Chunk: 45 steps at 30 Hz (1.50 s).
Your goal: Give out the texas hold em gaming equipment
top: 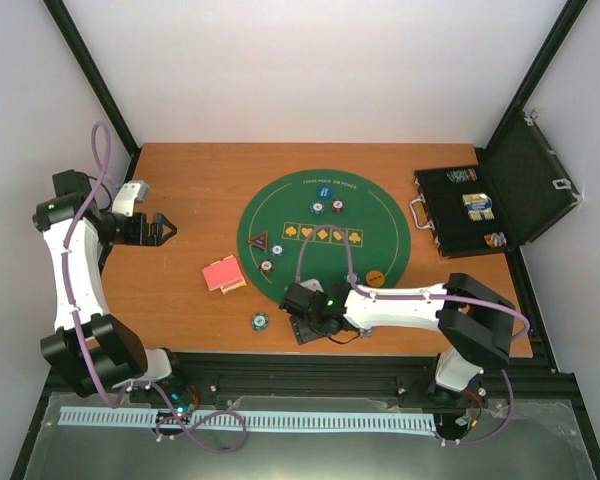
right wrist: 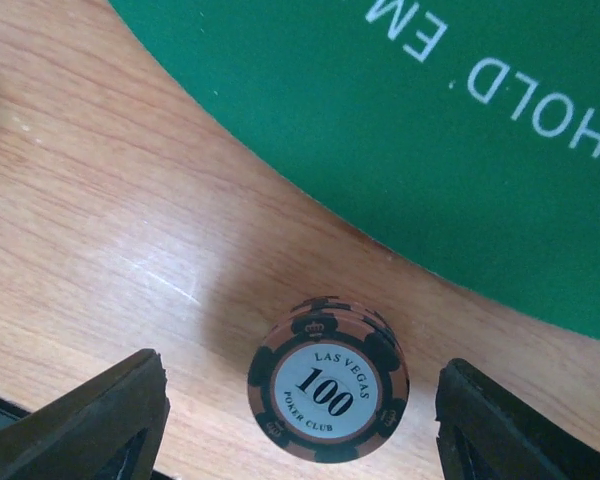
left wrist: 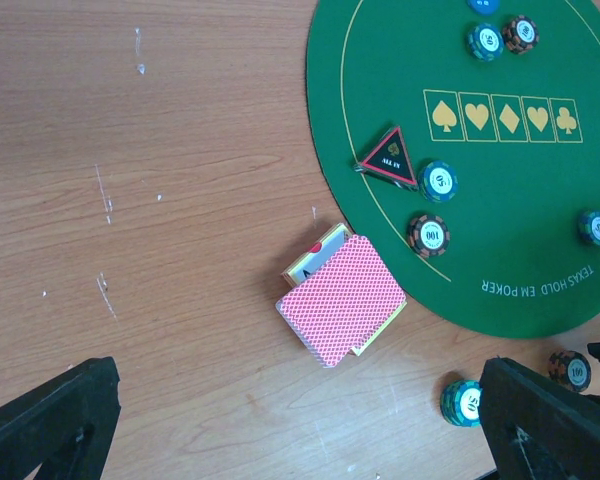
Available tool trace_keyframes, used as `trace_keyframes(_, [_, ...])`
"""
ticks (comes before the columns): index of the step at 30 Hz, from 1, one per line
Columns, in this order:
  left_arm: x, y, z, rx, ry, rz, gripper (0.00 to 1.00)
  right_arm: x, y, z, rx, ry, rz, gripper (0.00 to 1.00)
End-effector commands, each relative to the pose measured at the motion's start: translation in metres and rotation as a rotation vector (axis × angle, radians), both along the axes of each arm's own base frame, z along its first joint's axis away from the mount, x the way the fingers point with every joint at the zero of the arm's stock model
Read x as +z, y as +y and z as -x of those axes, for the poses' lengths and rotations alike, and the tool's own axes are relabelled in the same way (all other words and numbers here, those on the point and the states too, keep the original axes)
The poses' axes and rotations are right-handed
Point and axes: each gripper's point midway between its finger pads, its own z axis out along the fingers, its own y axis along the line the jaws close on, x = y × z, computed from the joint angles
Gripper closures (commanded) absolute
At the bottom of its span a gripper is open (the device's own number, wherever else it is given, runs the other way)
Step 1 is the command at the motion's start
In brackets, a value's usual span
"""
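A pink-red-backed card deck [top: 223, 273] lies on the wood left of the green mat [top: 380, 215]; it also shows in the left wrist view [left wrist: 342, 298]. A black triangular button [left wrist: 390, 157], a teal chip [left wrist: 439, 181] and a brown chip [left wrist: 429, 235] sit on the mat's left part. An orange button [top: 376, 277] sits near the mat's near edge. A teal chip stack [top: 260, 321] stands on the wood. My right gripper [right wrist: 302, 415] is open, its jaws either side of a brown 100 chip stack [right wrist: 329, 380] without touching. My left gripper [top: 160, 230] is open and empty, left of the cards.
A black hinged case [top: 480, 205] stands open at the right, with chips and cards inside. Two more chips [top: 318, 208] sit on the mat's far part above the suit symbols. The table's near edge runs close by my right gripper.
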Motion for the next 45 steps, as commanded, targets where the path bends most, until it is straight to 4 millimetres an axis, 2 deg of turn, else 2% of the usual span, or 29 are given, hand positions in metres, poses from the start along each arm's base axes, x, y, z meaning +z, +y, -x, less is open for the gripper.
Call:
trace_keyframes(1, [0.013, 0.000, 0.000, -0.005, -0.046, -0.020, 0.00, -0.014, -0.003, 0.003, -0.011, 0.007, 0.021, 0.27])
trace_keyframes(12, [0.016, -0.001, 0.001, -0.007, -0.050, -0.023, 0.00, -0.021, -0.005, 0.004, -0.010, 0.013, 0.027, 0.37])
trace_keyframes(19, [0.020, -0.001, 0.002, -0.012, -0.062, -0.031, 0.00, -0.024, -0.008, 0.003, -0.013, 0.015, 0.035, 0.50])
trace_keyframes(25, [0.023, -0.003, 0.002, -0.016, -0.069, -0.025, 0.00, -0.019, -0.010, -0.002, -0.021, 0.006, 0.035, 0.58])
trace_keyframes(30, [0.024, -0.003, 0.001, -0.018, -0.069, -0.020, 0.00, 0.001, -0.008, -0.007, -0.016, -0.022, 0.016, 0.62])
trace_keyframes(36, [0.025, -0.005, 0.001, -0.022, -0.070, -0.006, 0.00, 0.040, -0.009, -0.020, -0.018, -0.088, -0.007, 0.64])
trace_keyframes(40, [0.027, -0.005, 0.000, -0.023, -0.070, -0.004, 0.00, 0.059, -0.020, -0.034, -0.038, -0.116, -0.019, 0.64])
trace_keyframes(45, [0.026, -0.005, 0.001, -0.024, -0.069, -0.006, 0.00, 0.073, -0.052, -0.063, -0.104, -0.150, -0.006, 0.64])
